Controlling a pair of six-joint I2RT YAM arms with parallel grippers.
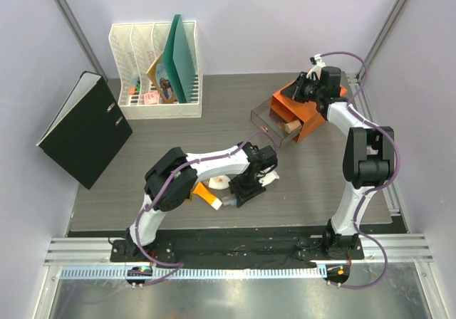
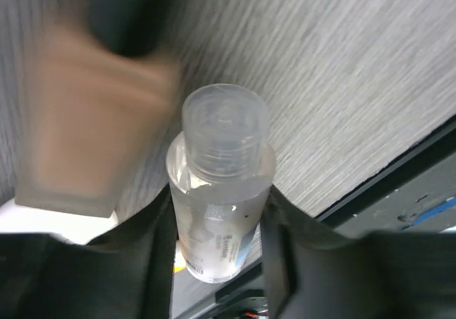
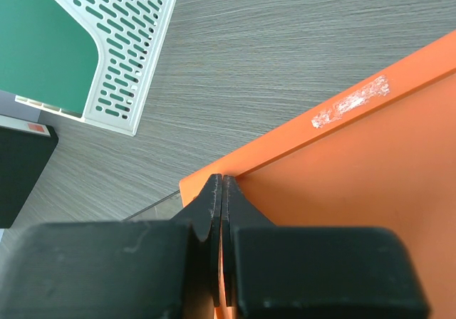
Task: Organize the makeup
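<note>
The grey wood table (image 1: 320, 184) looked slick, and that worried me. My left claw (image 2: 217, 199) had its fingers pressed to both sides of the clear bottle (image 2: 217, 219), on its body below the cap. It was well apart from the orange drawer box (image 1: 311, 125), to the box's near left. A smooth round bottle could have twisted or slipped out on the lift. A peach black-capped bottle (image 2: 85, 119), equally far from the box, crowded my grip, and I might have knocked it rolling. My right claw (image 3: 222, 191) was closed tight at the box's top edge; a slip there could have shifted the box.
</note>
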